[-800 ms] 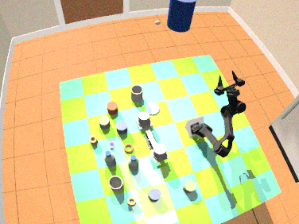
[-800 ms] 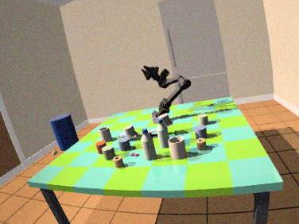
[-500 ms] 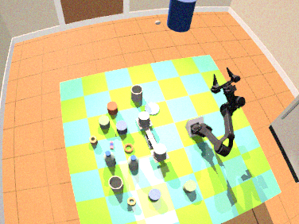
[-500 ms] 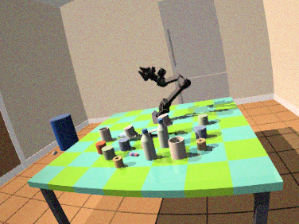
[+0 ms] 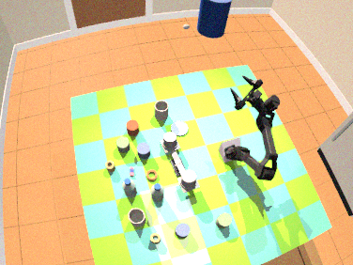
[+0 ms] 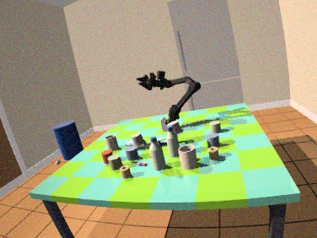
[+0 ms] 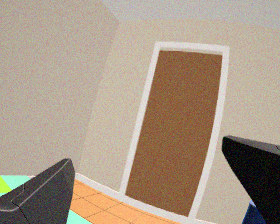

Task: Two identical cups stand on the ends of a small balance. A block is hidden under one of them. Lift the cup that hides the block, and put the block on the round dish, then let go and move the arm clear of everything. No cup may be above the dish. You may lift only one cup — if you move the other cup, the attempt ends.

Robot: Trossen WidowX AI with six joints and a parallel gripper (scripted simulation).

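Note:
Two white cups stand on the ends of the small balance (image 5: 177,163): one cup (image 5: 170,139) (image 6: 137,139) at the end near the dish, the other cup (image 5: 189,179) at the end farther from it, partly behind a bottle in the exterior view. Which way the beam tilts is too small to tell. The block is not visible. The pale round dish (image 5: 179,129) lies beside the first cup with nothing on it. My gripper (image 5: 238,85) (image 6: 140,82) (image 7: 150,157) is open and empty, raised high above the table, well away from cups and dish.
A grey open container (image 5: 161,109) stands behind the dish. A red cylinder (image 5: 132,128), a green one (image 5: 123,144) and a blue one (image 5: 144,150) stand left of the balance. Two bottles (image 5: 129,188) (image 5: 158,194), a wide open container (image 5: 137,217) and rings stand nearer the front.

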